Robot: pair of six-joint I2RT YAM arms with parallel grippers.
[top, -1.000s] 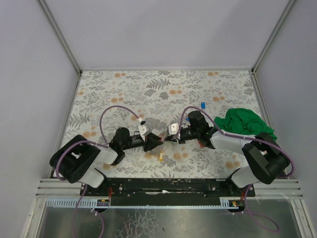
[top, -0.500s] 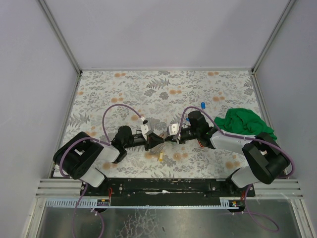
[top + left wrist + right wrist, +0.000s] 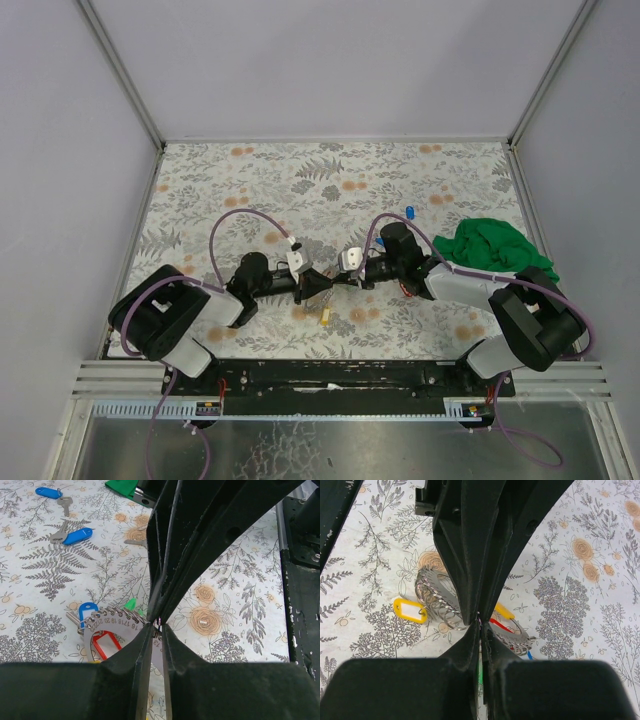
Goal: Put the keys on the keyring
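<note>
Keyring (image 3: 116, 622) looks light, springy & v. slippery, so bare wire's the spot to grip: my left hand (image 3: 156, 626) & right hand (image 3: 480, 618) are both pinched tight on it.

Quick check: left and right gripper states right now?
Left gripper: closed, pinching the keyring.
Right gripper: closed, pinching the same keyring from the other side.

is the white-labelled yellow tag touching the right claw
Apart. Right wrist view: the yellow tag sits clear of the right claw, with keyring coils between them.
</note>
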